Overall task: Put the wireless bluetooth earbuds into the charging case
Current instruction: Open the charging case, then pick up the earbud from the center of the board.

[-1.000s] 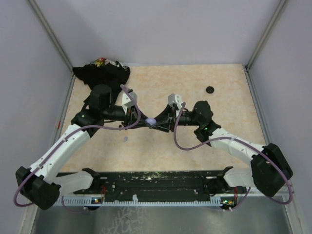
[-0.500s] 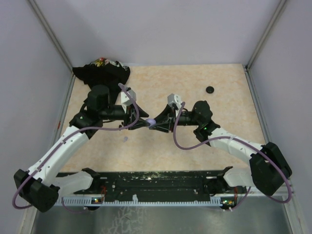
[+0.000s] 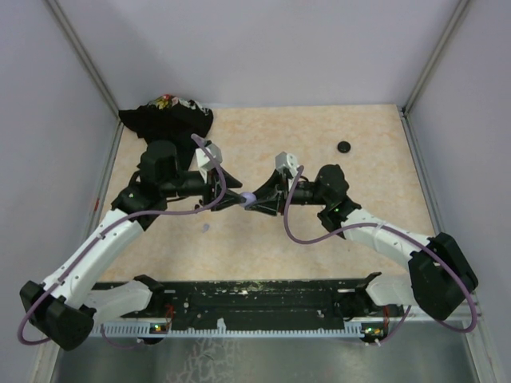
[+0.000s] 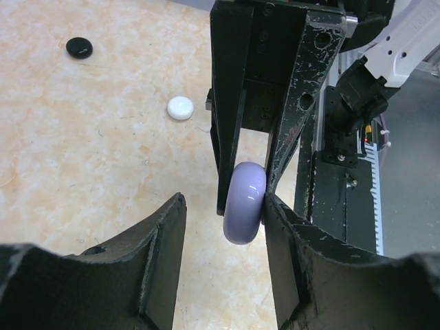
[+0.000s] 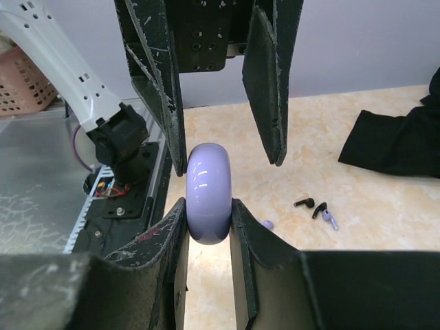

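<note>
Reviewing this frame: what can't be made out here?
Lavender case: edge-on in both wrist views, sides covered by the right tool; lid seam unreadable.
Earbuds: tiny in the right wrist view, count uncertain; overhead, not discernible.
Cloth pile: overhead, the colourful item on it is too small to identify.

lavender charging case, lower part hidden between jaws, black cloth cut off at right edge

We counted four earbuds on the table: two dark ones and two lavender ones. There was one lavender charging case, one white disc, one black disc at the far right, one black cloth at the far left, and one pink basket.
</note>
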You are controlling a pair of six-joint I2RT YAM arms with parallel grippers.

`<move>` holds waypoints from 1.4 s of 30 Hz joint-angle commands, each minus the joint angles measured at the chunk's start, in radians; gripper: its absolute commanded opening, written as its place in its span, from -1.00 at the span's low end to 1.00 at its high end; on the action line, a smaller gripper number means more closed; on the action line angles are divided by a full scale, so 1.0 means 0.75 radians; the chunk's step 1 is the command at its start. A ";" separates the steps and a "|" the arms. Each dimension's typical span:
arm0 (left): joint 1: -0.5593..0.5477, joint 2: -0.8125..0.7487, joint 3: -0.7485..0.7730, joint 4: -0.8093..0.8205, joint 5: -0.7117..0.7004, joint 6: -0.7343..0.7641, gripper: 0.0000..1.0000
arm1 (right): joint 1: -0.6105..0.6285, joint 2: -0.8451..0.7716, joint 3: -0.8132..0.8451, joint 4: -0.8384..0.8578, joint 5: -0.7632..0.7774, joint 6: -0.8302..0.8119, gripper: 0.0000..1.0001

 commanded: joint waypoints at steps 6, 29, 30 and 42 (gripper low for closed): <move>0.002 -0.013 -0.018 0.061 -0.253 -0.068 0.07 | 0.001 -0.040 0.010 0.141 -0.073 0.037 -1.00; 0.016 -0.084 -0.004 -0.023 -0.484 -0.253 0.23 | -0.035 -0.103 -0.080 -0.037 0.202 -0.114 -1.00; 0.015 -0.095 -0.008 -0.051 -0.536 -0.280 0.25 | -0.034 -0.123 -0.092 -0.058 0.241 -0.139 -1.00; 0.016 -0.073 -0.141 -0.442 -1.066 -0.614 0.23 | -0.036 -0.250 -0.292 -0.030 0.512 -0.221 -1.00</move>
